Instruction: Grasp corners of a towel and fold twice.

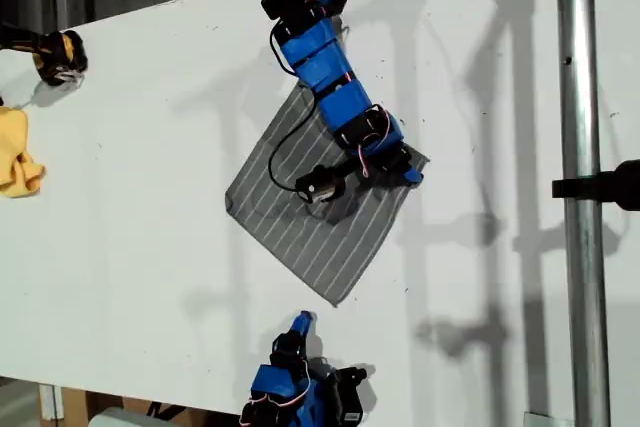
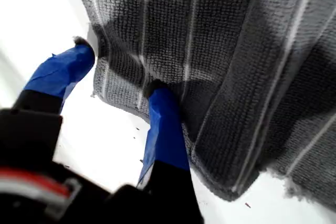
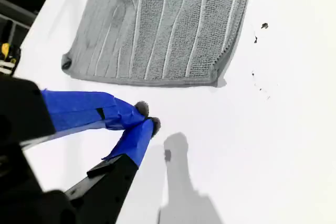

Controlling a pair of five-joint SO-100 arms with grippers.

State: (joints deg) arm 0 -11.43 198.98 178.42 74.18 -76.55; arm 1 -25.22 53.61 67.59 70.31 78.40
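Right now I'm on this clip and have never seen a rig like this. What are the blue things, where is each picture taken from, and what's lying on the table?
The blue things are two small robot arms, each ending in a two-fingered gripper. One picture looks down from a camera off the arms; the other two come from cameras riding on each gripper.

On the white table lies the towel, grey with thin white stripes, flat and turned like a diamond. A yellow cloth sits at the exterior view's left edge.

My first gripper reaches in from the top of the exterior view. Its fingers are apart at a towel corner, one pressing on the cloth, the other off its edge. Nothing is lifted.

My second gripper waits near the bottom of the exterior view, closed on nothing, short of the towel.
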